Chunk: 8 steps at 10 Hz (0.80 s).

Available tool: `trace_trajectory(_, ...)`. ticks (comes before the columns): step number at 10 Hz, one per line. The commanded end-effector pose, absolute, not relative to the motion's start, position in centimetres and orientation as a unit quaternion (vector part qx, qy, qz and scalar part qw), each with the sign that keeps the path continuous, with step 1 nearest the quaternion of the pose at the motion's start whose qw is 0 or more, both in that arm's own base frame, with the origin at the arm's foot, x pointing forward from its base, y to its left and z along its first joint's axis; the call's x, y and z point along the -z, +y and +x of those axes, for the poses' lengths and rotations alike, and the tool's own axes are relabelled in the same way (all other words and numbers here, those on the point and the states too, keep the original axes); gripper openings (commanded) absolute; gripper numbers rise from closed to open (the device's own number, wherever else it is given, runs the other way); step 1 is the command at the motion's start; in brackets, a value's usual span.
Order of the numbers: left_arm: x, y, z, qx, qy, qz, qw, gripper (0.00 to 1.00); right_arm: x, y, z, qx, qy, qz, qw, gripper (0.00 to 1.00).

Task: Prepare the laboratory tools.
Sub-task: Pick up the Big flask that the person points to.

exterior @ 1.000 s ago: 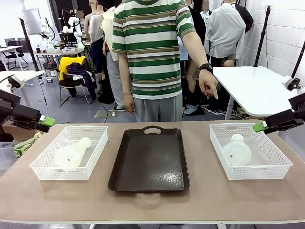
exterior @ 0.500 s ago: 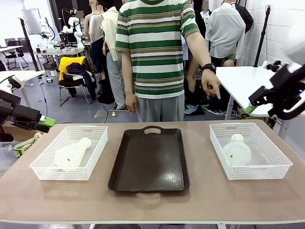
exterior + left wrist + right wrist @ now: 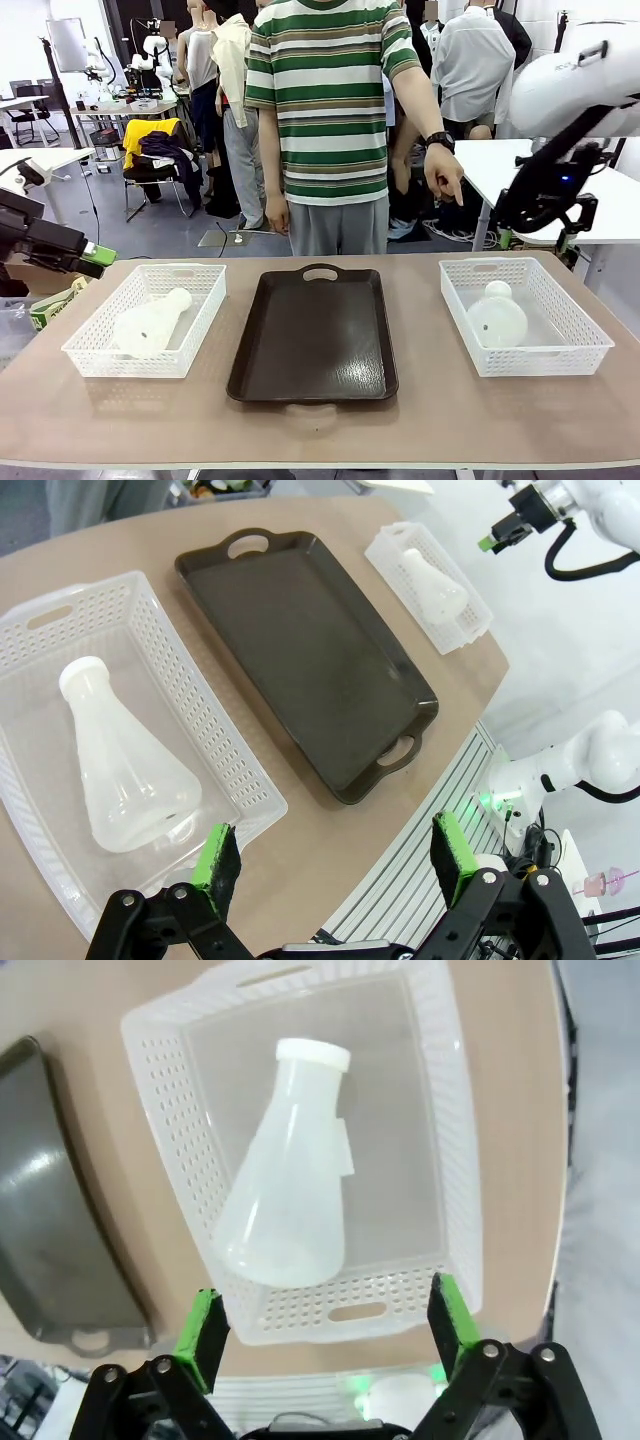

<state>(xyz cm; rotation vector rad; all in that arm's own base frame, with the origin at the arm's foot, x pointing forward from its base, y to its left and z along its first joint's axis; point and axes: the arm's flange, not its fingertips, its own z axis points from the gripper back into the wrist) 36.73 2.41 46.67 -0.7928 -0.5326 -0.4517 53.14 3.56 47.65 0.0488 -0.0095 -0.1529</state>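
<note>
Two frosted-white conical flasks lie on their sides, each in a white mesh basket. The left flask (image 3: pixel 150 322) (image 3: pixel 125 770) rests in the left basket (image 3: pixel 95 350). My left gripper (image 3: pixel 98 255) (image 3: pixel 333 860) hovers open off the table's left end, beside and above that basket. The right flask (image 3: pixel 497 316) (image 3: pixel 290 1200) lies in the right basket (image 3: pixel 590 345) (image 3: pixel 450 1160). My right gripper (image 3: pixel 325 1320) is open, high above this basket and looking down on it. The right arm (image 3: pixel 550 180) hangs over the table's far right corner.
A dark brown tray (image 3: pixel 315 335) (image 3: pixel 310 650) (image 3: pixel 50 1210) sits between the baskets with nothing on it. A person in a striped shirt stands at the far edge, one hand (image 3: pixel 440 185) pointing down toward the right basket. A white table (image 3: pixel 540 180) stands behind on the right.
My right arm has swung toward the table's far side at about the same height, and now stands above the right basket. The left arm, flasks and baskets have not moved.
</note>
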Motion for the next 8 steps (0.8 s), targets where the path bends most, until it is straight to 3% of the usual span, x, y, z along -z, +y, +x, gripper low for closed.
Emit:
trace_trajectory(1,-46.5,2.5,36.8,0.222,-0.263,-0.385,0.856,1.00,-47.2,4.2,56.5,0.097,0.018,0.046,0.994,1.00)
trace_trajectory(4,-46.5,2.5,36.8,0.222,-0.263,-0.385,0.856,1.00,-43.0,4.3,59.6,0.137,0.030,0.043,0.989,1.00)
trace_trajectory(8,-46.5,2.5,36.8,0.222,-0.263,-0.385,0.856,1.00,-38.0,4.3,59.7,0.156,0.034,0.046,0.986,1.00)
